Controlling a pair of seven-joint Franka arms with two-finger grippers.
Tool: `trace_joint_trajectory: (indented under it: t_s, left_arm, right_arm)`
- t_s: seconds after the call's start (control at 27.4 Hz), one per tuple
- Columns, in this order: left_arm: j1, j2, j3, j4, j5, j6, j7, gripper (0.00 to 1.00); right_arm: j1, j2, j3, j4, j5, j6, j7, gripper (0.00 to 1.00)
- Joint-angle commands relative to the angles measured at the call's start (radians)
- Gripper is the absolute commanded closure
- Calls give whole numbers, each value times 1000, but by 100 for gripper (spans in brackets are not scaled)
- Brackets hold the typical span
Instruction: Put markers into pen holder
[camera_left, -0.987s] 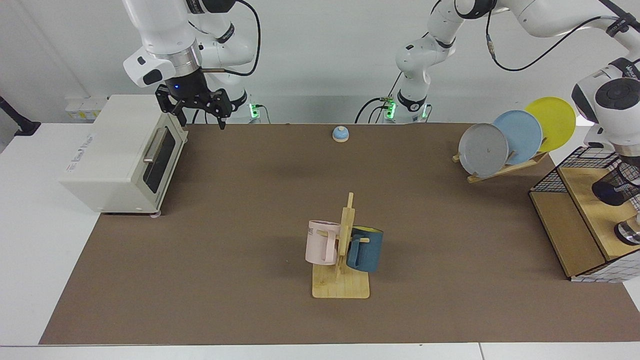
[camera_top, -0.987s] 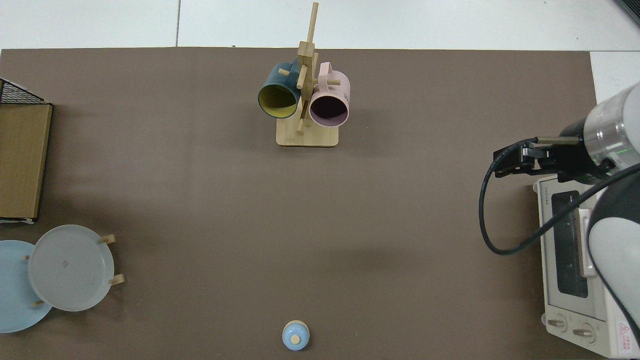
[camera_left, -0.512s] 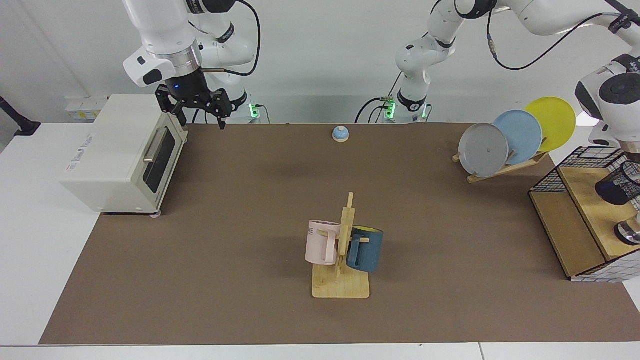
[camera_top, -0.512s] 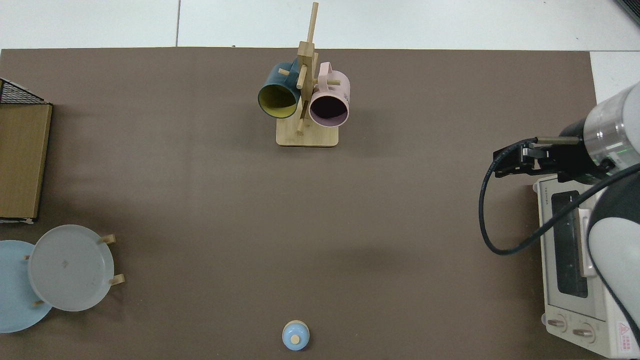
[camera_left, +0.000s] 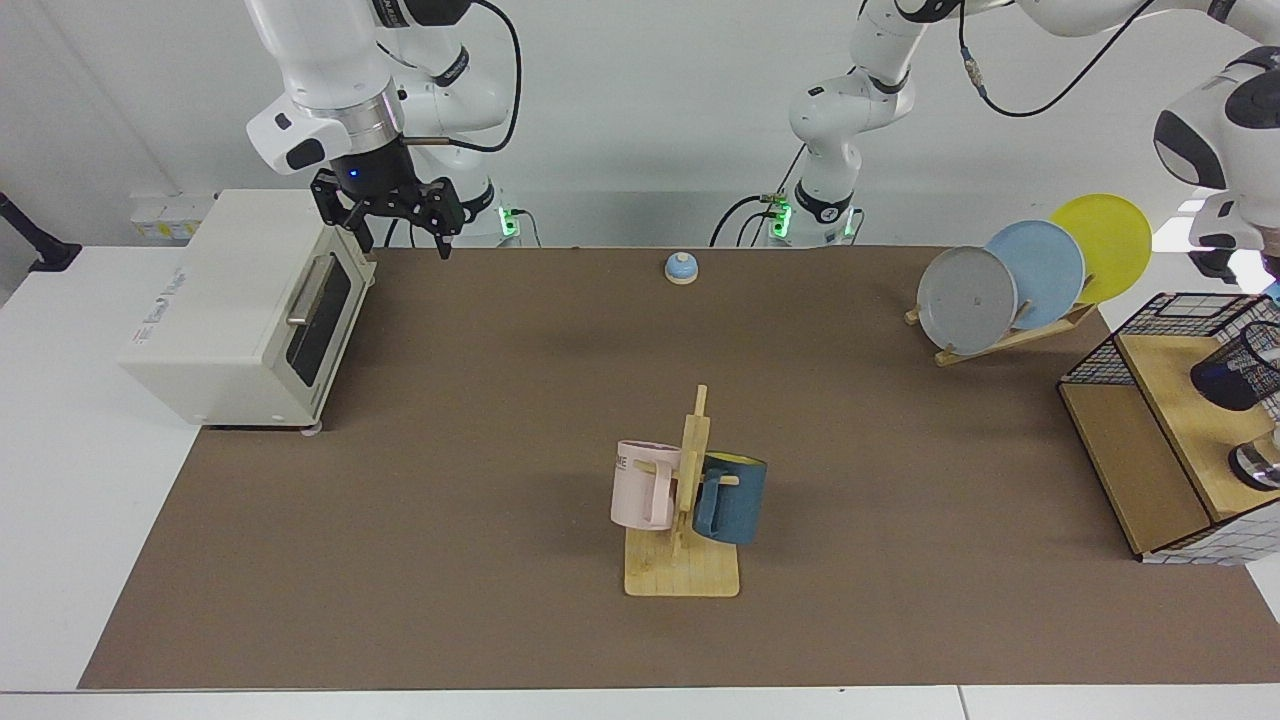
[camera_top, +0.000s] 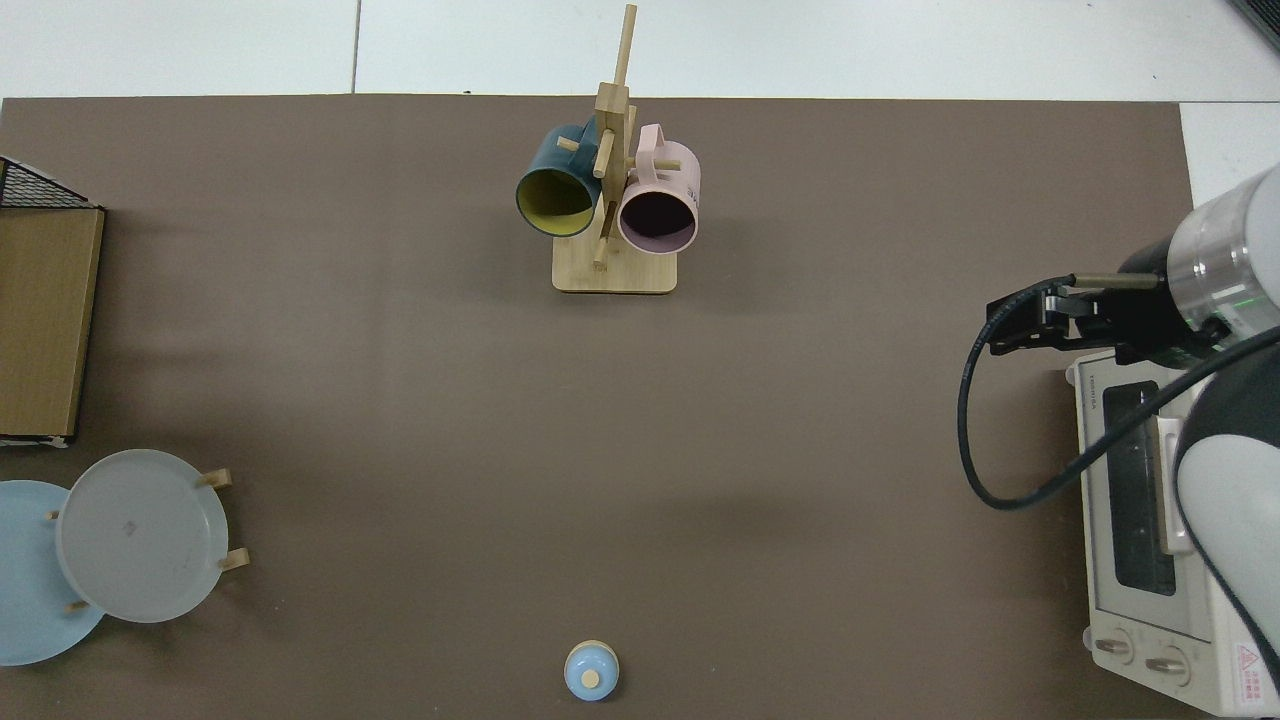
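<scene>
The pen holder (camera_left: 1233, 368), a small black mesh cup, stands on the wooden shelf (camera_left: 1170, 410) at the facing view's right edge. My left gripper (camera_left: 1256, 268) hangs well above it, mostly cut off by that edge. A small blue bit (camera_left: 1273, 290) shows just under the hand; I cannot tell whether it is one of the markers. No marker shows inside the cup. My right gripper (camera_left: 402, 240) waits open and empty beside the toaster oven (camera_left: 250, 310), and it shows in the top view as the right gripper (camera_top: 1005, 328). The pen holder lies outside the top view.
A mug rack (camera_left: 684, 560) with a pink and a blue mug stands mid-table. A plate rack (camera_left: 1010, 285), a blue bell (camera_left: 681, 267), a black wire basket (camera_left: 1150, 335) and a shiny metal object (camera_left: 1258, 466) are also here.
My left hand has risen from right at the pen holder to well above it. The cup, hidden in part before, is still cut off by the facing view's right edge. The right arm has not moved.
</scene>
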Motion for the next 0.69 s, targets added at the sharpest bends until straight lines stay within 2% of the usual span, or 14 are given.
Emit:
trace_joint_trajectory:
  t_s: [0.0,0.15,0.37,0.55,0.66]
  left_arm:
    - [-86,-51,39,26,-115,-125,4,0]
    - [-135,-97,39,28,-175,-202,-57,0]
    - [-217,-146,59,28,-275,-340,-328,0]
    - [-243,-154,38,35,-333,-421,-489,0]
    - [-295,-157,44,43,-382,-489,-600,0]
  right_arm:
    - [-18,-5,8,-2,20,6,-23,0]
    - [-18,-5,8,-2,20,6,-23,0]
    - [-18,-5,8,-2,20,6,-23,0]
    - [-18,-5,7,-2,19,6,-23,0]
    - [-18,-5,8,-2,20,6,-23,0]
